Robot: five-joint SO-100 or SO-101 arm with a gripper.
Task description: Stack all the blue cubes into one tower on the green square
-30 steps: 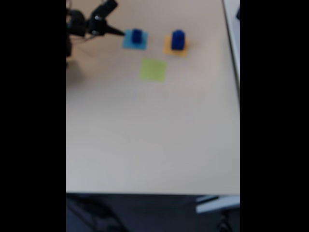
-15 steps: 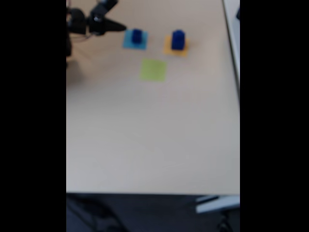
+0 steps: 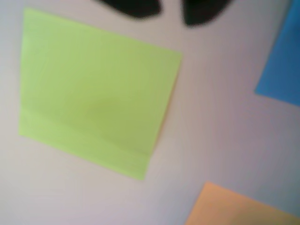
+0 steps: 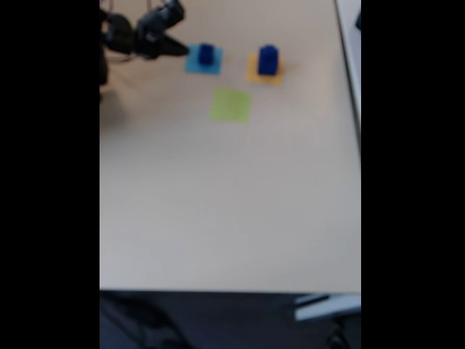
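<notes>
Two blue cubes on table [image 4: 218, 203] in fixed view: one [image 4: 206, 53] on light-blue square [image 4: 195, 65], other [image 4: 267, 59] on orange square [image 4: 254, 74], well apart. Green square [image 4: 231, 105] bare, below and between them. Gripper [image 4: 184, 50] at top left, tip just left of cube on light-blue square, not touching; open or closed – can't tell, too blurred. Wrist view: green square [image 3: 96, 91] large, dark fingertips [image 3: 133, 7] at top edge. No readable text or labels
</notes>
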